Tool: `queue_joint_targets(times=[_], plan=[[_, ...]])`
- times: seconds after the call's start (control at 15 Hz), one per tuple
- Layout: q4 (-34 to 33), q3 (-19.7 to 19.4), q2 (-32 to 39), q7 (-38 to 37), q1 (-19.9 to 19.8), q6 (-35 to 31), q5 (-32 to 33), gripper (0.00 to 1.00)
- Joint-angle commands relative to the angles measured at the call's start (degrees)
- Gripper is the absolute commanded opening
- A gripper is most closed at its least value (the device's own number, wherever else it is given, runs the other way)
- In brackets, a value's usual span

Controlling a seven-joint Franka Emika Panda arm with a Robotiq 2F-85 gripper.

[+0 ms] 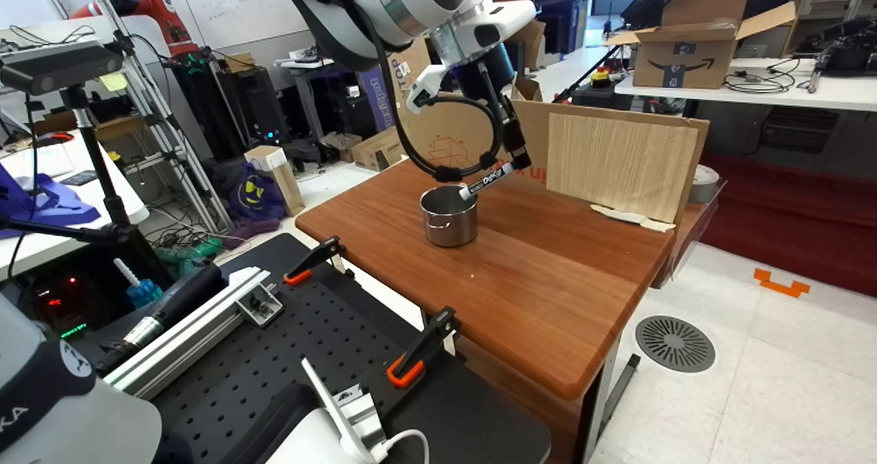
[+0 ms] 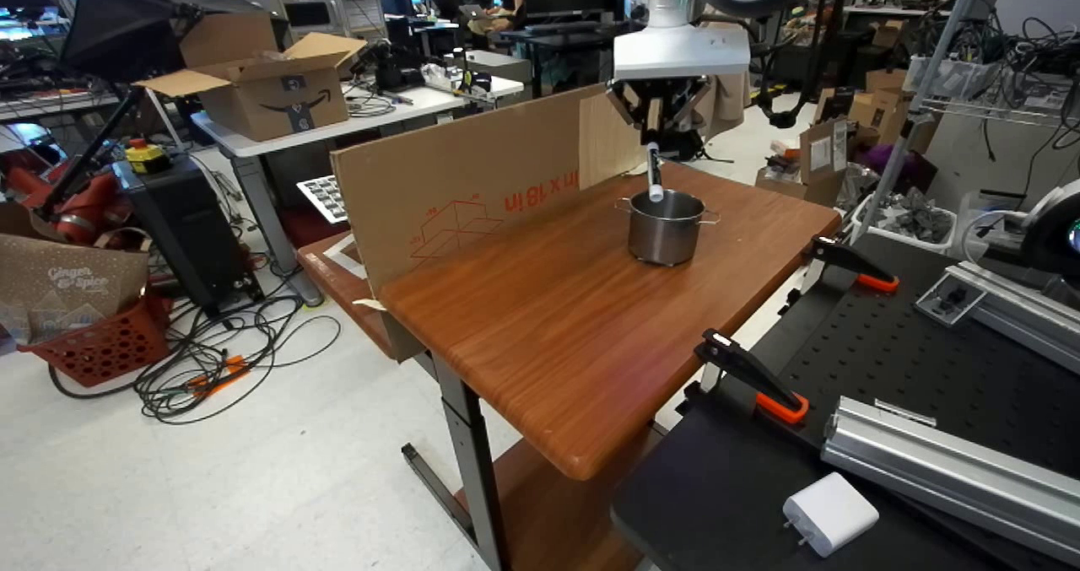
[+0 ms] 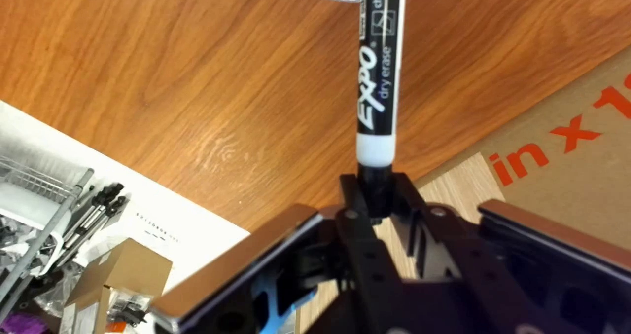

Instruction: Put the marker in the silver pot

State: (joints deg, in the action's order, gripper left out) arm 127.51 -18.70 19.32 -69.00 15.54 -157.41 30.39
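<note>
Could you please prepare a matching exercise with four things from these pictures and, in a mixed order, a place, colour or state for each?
Things
1. marker
2. pot
3. open cardboard box
4. clamps

Places, colours, states
A. on a white table
B. tilted, held in the pincer
C. black and orange
D. standing upright on the brown table

Right pairs: 1-B; 2-D; 3-A; 4-C
</note>
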Motion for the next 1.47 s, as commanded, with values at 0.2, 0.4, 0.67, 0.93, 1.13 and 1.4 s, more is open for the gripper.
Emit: queue_joint_targets(times=[0.2, 0.4, 0.67, 0.93, 1.13, 1.4], plan=[[1.6, 0.5, -1.0, -6.0, 0.6, 1.5, 9.6, 0.05], [2.1, 1.8, -1.1, -7.1, 0.1, 1.9, 12.3, 0.05], [2.7, 3.9, -1.1, -6.3, -0.5, 2.2, 13.7, 0.05], [3.3, 5.6, -0.9, -5.8, -0.7, 3.0, 14.4, 0.05], [3.5, 6.5, -0.9, -5.3, -1.1, 3.7, 14.6, 0.05], [3.4, 7.7, -1.0, -4.9, -1.9, 5.8, 13.8, 0.59]])
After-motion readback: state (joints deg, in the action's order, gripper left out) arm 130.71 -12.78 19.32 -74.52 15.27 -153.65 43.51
